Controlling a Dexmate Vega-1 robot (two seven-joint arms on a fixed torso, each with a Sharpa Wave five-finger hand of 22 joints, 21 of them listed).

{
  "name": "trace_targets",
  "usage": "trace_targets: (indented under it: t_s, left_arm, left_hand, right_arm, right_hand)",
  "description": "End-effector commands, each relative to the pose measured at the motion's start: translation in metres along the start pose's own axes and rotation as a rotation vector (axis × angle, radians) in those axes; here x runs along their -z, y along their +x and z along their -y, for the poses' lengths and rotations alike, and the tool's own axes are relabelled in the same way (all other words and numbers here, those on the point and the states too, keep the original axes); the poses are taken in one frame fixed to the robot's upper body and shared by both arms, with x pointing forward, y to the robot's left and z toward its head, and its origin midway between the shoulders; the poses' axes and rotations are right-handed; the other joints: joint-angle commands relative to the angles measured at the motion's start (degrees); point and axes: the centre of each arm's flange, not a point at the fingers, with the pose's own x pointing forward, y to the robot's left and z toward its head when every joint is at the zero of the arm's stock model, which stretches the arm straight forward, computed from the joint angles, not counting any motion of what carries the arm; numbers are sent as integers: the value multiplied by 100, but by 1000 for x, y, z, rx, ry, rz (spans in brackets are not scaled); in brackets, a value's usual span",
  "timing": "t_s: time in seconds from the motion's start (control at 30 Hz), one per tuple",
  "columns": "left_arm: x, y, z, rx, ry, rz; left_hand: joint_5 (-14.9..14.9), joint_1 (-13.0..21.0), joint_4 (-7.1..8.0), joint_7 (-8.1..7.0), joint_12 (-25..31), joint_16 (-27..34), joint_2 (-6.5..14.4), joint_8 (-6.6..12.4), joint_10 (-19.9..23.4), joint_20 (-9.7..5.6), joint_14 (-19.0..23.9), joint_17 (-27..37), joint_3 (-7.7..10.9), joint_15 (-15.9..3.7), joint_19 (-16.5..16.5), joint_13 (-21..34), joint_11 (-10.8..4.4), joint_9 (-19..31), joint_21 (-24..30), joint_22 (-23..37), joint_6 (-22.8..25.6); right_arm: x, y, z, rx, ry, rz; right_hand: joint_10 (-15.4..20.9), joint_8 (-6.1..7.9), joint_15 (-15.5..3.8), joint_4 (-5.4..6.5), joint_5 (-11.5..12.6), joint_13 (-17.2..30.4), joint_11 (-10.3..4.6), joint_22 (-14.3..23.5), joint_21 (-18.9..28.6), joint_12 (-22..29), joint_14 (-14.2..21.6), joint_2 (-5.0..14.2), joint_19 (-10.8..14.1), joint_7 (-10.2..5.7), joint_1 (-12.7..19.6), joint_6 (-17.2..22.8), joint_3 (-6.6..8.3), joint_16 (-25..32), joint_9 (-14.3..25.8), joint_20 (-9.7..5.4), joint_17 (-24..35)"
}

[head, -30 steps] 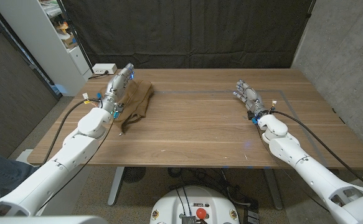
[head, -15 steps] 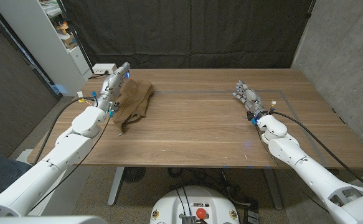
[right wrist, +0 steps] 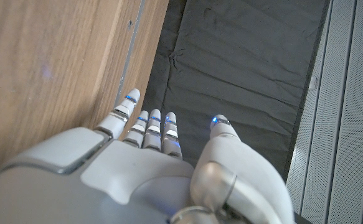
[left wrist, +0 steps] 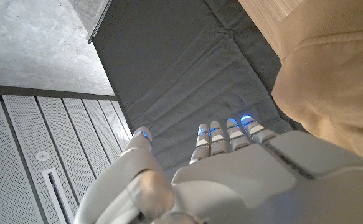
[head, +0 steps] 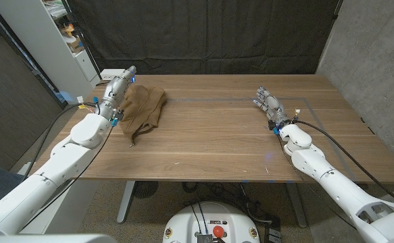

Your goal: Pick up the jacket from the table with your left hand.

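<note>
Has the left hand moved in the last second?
Yes. The left hand has slid toward the table's far-left corner, off the jacket and now beside its left edge; the jacket lies where it was.

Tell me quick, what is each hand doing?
Left hand: open, beside the brown jacket, holding nothing.
Right hand: open, fingers apart, holding nothing.
</note>
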Motion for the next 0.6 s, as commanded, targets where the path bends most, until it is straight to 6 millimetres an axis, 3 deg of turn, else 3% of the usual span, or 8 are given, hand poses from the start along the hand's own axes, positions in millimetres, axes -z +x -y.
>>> trace_targets:
  t_s: [0.03,0.6]
  left_arm:
    - [-3,-6,-11,-8,37,-7]
    - [-10,-8,-22,-16,123,-18]
  left_hand:
    - [-6,53,-42,11,27,26,-6,41,34,20,22,24,18,14,17,25,24,21,33,25,12]
    - [-8,78,-74,18,24,26,-7,41,43,23,42,24,18,11,18,26,8,22,31,25,37]
  right_arm:
    - [-4,6,-2,-5,-20,3]
    - [-6,9,-3,2,-17,18]
  right_hand:
    - [46,15,-15,-21,-2,27,-10,29,-19,15,49,42,22,-3,30,80,-3,30,9,0,-2]
    - [62,14,-23,-36,-2,26,-22,29,-23,16,49,42,23,-7,34,96,-12,26,10,-23,-9]
